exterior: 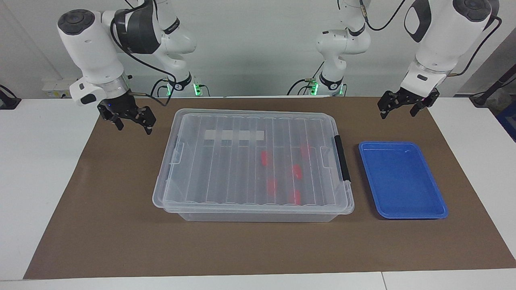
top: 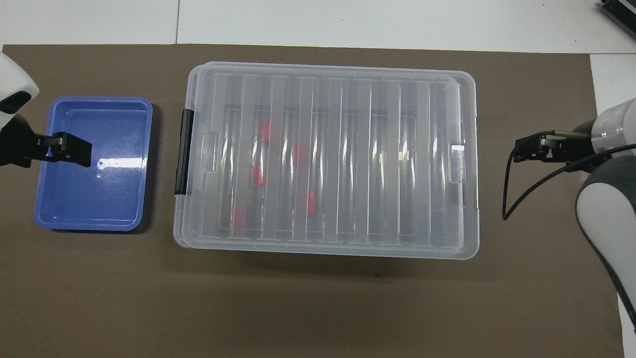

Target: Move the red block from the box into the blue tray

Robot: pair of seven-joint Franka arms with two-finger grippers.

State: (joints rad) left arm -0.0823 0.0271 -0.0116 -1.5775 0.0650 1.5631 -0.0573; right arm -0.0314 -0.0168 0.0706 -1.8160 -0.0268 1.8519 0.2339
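The clear box (exterior: 254, 165) sits mid-mat with its ribbed lid (top: 325, 159) on and the black latch (exterior: 342, 158) at the end toward the blue tray (exterior: 403, 180). Five red blocks (exterior: 264, 158) lie inside under the lid, in the half nearest the tray. In the facing view the right gripper (exterior: 132, 121) hangs at ten o'clock from the box, fingers spread apart, holding nothing and touching nothing. The left gripper (exterior: 399, 109) hangs at twelve o'clock from the empty tray, fingers likewise apart and empty.

A robotics lab: 2 white arms (exterior: 96, 48) over a brown-matted table (exterior: 100, 225).
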